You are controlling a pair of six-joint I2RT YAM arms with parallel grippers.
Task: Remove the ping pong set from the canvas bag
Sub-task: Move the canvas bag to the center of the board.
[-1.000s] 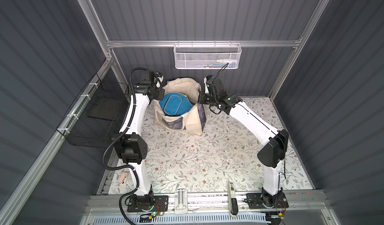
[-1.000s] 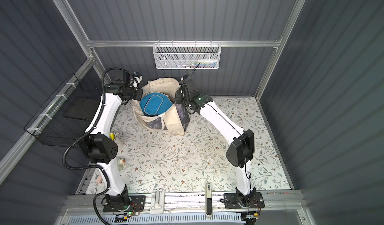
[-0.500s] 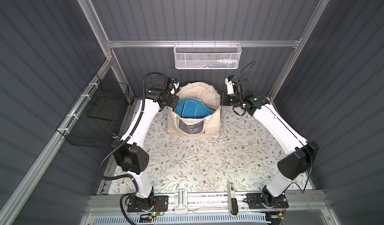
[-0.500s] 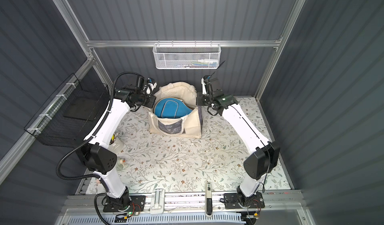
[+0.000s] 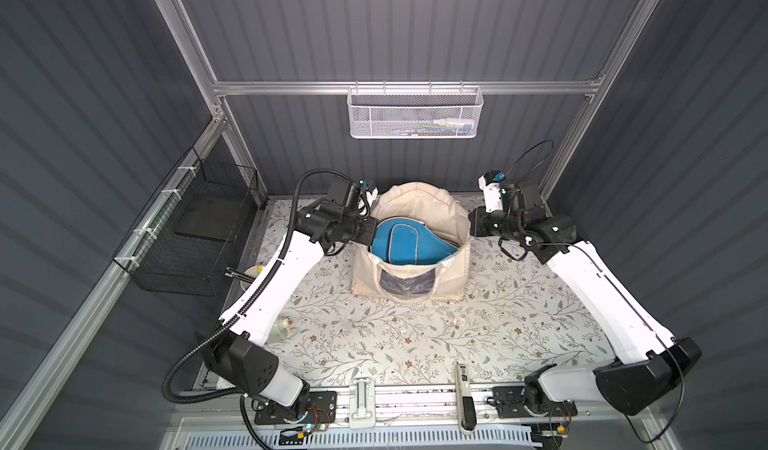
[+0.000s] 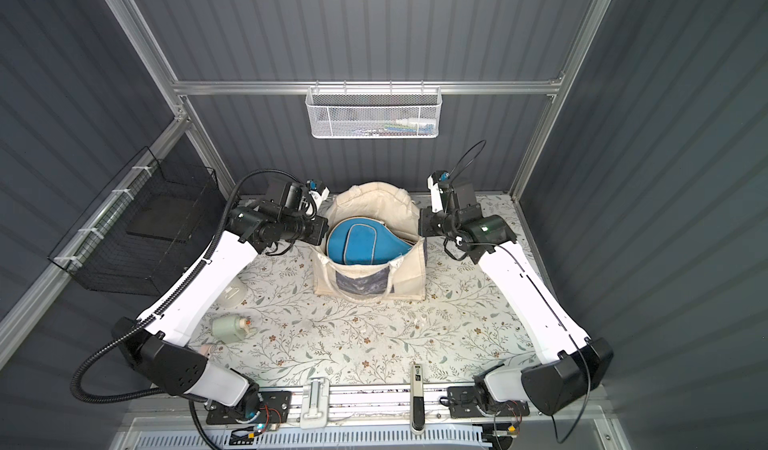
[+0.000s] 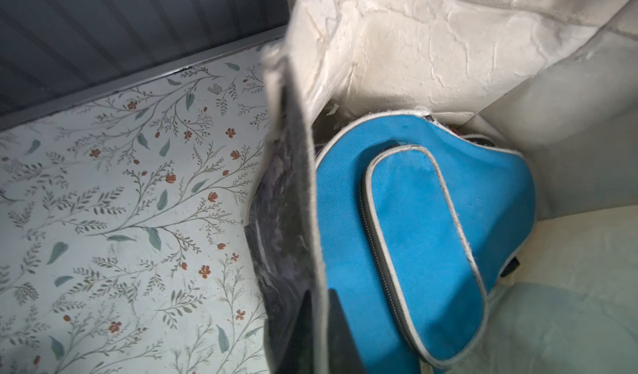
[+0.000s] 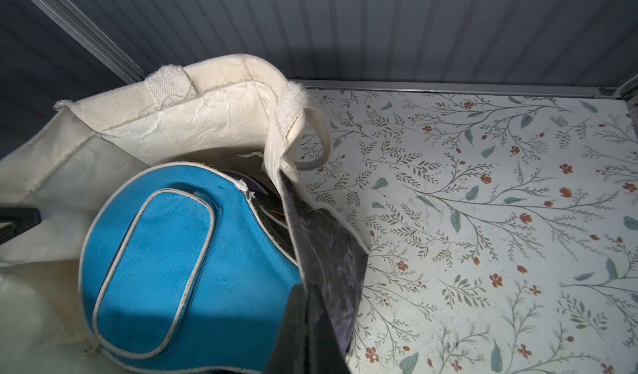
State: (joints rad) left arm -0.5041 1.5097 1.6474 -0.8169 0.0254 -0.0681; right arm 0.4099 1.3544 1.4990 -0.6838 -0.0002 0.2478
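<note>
The canvas bag (image 5: pixel 409 290) (image 6: pixel 365 286) stands upright at the back of the floral table, its mouth spread wide. A blue paddle cover (image 5: pixel 405 242) (image 6: pixel 361 242) of the ping pong set, edged in pale piping, lies on top inside it. A darker cover (image 8: pixel 267 201) peeks out underneath. My left gripper (image 5: pixel 372 234) (image 7: pixel 321 296) is at the bag's left rim (image 7: pixel 310 182), its fingers slightly apart with the rim between them. My right gripper (image 5: pixel 471 230) (image 8: pixel 303 289) is shut on the opposite rim by the dark printed panel (image 8: pixel 328 251).
A white mesh basket (image 5: pixel 415 113) hangs on the back wall and a black wire basket (image 5: pixel 195 228) on the left wall. A pale bottle (image 6: pixel 228 327) and a clear cup (image 6: pixel 232 294) lie beside my left arm. A black-and-white tool (image 5: pixel 463 390) sits at the front rail.
Both arms carried the bag from the back left to the back centre and spread apart, pulling its mouth wide. My left gripper's fingers have parted a little on the rim.
</note>
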